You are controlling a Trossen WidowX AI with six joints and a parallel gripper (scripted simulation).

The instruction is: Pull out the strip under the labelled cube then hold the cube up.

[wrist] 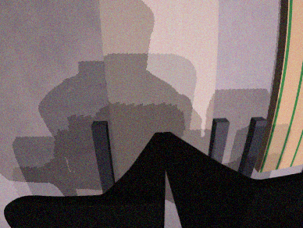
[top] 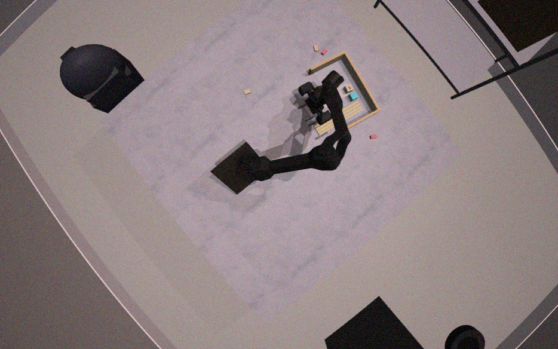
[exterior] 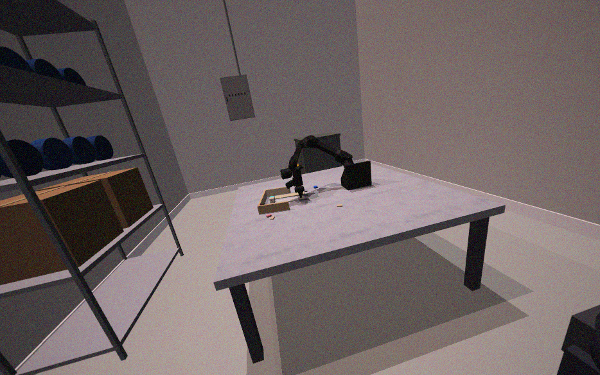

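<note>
Across the middle of the frame in the top view, a marbled tabletop [top: 370, 184] [exterior: 376, 230] stands on a beige floor, with a shelf rack [top: 419, 49] [exterior: 135, 128] at upper right. The arm [top: 292, 162] [exterior: 327, 148] covers part of the wooden-walled enclosure [top: 362, 84] [exterior: 274, 207]. Inside, right of upper centre, sits the labelled cube [top: 348, 88] [exterior: 272, 200], beside a teal cube [top: 353, 96]; its marking is too small to read. The strip under it is mostly hidden.

Grey walls meet behind the tabletop in the exterior view, an electrical panel [exterior: 237, 97] hanging at upper centre. The labelled cube is tiny, left of the gripper [top: 314, 108] [exterior: 300, 194] [wrist: 163, 133], its mark unreadable.

From the wrist, the fingers are together at lower centre. A pale strip [wrist: 183, 35] has its long axis running top to bottom, passing behind them under overlapping shadows; its lower end is hard to make out. The green-lined tan slats [wrist: 290, 86] are cut off at right.
</note>
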